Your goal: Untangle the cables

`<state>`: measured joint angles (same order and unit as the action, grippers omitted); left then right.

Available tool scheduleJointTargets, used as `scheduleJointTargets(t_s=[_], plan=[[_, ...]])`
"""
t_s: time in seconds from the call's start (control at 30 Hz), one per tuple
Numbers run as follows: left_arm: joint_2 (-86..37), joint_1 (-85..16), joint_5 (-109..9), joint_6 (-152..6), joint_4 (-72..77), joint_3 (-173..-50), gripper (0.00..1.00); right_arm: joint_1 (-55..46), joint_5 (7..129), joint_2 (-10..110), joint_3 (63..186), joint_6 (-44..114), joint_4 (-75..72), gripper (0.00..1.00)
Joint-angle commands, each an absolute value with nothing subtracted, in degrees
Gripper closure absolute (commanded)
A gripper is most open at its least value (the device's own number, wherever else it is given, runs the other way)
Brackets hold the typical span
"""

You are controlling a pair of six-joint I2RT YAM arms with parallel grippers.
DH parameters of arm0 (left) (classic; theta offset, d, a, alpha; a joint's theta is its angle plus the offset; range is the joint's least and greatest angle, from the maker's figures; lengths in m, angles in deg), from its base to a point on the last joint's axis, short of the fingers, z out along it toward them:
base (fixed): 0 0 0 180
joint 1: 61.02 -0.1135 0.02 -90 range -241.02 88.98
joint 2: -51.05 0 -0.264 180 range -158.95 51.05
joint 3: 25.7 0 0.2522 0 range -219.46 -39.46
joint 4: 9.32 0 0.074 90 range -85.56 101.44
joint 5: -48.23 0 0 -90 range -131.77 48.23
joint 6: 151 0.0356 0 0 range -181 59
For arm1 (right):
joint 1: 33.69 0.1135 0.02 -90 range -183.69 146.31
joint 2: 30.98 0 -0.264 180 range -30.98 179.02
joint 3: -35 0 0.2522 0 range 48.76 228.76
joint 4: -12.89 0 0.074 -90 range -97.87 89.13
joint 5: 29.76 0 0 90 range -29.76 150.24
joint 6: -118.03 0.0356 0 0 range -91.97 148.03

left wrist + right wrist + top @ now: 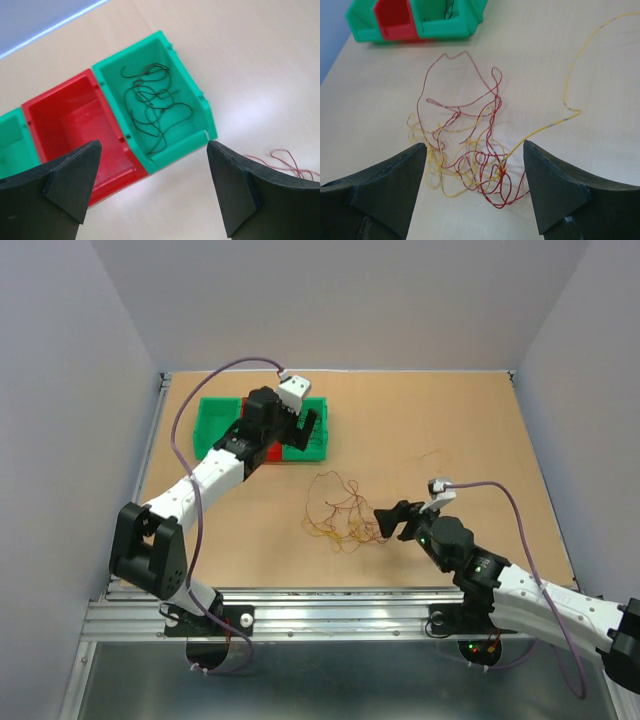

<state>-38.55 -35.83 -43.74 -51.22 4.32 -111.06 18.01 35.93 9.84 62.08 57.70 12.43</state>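
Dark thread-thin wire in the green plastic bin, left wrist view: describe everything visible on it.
The dark thread-thin wire lies loose on the floor of the open-topped green plastic bin, next to the red plastic bin. It looks flexible and springy, curled into several overlapping loops. I cannot tell if it is one strand or more. One end hooks near the far wall, and another trails toward the near lip. It touches only the bin. The left gripper hangs above, jaws wide open and empty.
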Motion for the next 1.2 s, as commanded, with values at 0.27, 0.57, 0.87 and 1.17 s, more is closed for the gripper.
scheduleJointTargets(t_s=[0.27,0.57,0.87,1.17], plan=[[-22.9,-29.8,-53.9,-45.8,-16.6,-89.2,0.01,17.8,13.5,10.6,72.7,62.6,3.6,0.09],[-17.8,-29.5,-56.2,-44.3,-20.1,-85.3,0.02,17.3,9.2,14.8,74.3,73.5,-4.7,0.05],[-16.9,-29.5,-57.0,-43.5,-21.2,-84.2,0.03,17.2,15.0,18.3,73.1,80.8,-2.5,0.19],[-16.3,-29.4,-57.4,-43.2,-21.4,-83.6,0.03,17.3,19.8,25.6,73.8,81.6,2.6,0.47]])
